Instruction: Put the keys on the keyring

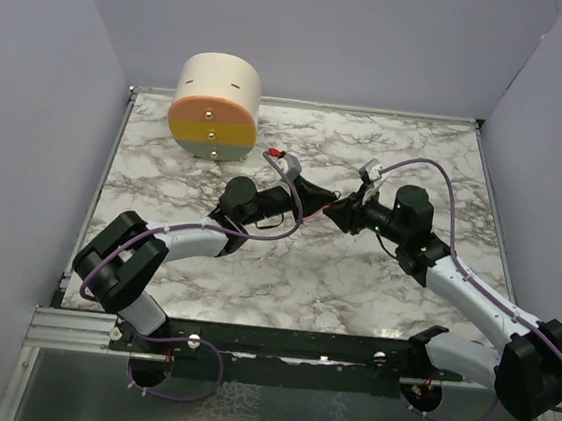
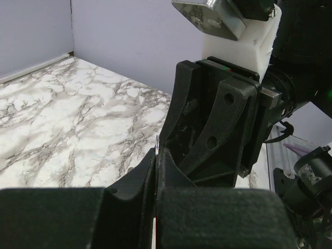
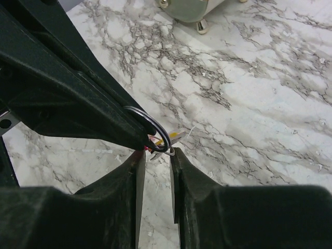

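Observation:
My left gripper (image 1: 325, 206) and right gripper (image 1: 342, 216) meet tip to tip above the middle of the table. In the left wrist view my left gripper (image 2: 155, 155) is shut on the keyring, whose thin metal edge (image 2: 156, 144) pokes out between the pads. In the right wrist view the metal ring (image 3: 151, 128) juts from the left gripper's black fingers (image 3: 78, 104), with a bit of pink strap (image 3: 147, 151) below it. A tiny yellow key (image 3: 174, 136) hangs at the ring, just beyond my right gripper (image 3: 155, 158). Its jaws stand a narrow gap apart with nothing between them.
A large cream-and-orange cylinder (image 1: 216, 106) stands at the back left of the marble table (image 1: 284, 281); its base shows in the right wrist view (image 3: 189, 10). Purple-grey walls close in the left, back and right sides.

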Controlling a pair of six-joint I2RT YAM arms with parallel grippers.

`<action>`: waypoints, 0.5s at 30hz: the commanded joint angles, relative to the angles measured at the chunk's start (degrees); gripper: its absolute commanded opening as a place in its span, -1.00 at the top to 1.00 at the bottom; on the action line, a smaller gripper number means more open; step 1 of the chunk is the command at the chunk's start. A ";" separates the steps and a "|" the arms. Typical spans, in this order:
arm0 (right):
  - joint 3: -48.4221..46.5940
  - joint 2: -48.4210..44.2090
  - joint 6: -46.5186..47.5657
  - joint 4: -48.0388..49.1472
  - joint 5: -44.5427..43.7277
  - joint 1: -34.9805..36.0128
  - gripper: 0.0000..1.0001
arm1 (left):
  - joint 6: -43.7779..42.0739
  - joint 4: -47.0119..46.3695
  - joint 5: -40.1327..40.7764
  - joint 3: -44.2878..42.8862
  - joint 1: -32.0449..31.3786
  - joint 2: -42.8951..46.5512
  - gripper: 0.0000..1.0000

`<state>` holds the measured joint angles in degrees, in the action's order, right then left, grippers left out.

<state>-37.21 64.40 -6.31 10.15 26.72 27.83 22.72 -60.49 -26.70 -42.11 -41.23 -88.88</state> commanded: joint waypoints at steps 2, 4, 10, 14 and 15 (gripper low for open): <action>1.59 -2.36 -1.80 -0.09 -7.52 0.62 0.39 | 1.47 -5.16 2.12 2.23 1.46 2.27 1.00; 2.40 -4.02 -2.26 -0.39 -10.74 0.61 0.36 | 2.06 -5.76 1.63 2.93 2.16 3.08 1.00; 4.46 -9.53 -3.38 0.78 -15.10 0.63 0.35 | 4.11 -8.08 -1.04 4.91 3.55 4.12 1.00; 5.48 -12.31 -3.00 3.37 -12.35 0.63 0.35 | 6.01 -13.06 -5.04 5.78 3.99 2.49 1.00; 5.56 -12.70 -2.70 3.97 -11.52 0.63 0.35 | 7.01 -15.11 -6.32 5.98 4.11 1.66 1.00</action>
<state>-32.40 53.80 -8.95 10.52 15.14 28.18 26.39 -66.65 -27.57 -37.01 -37.56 -86.65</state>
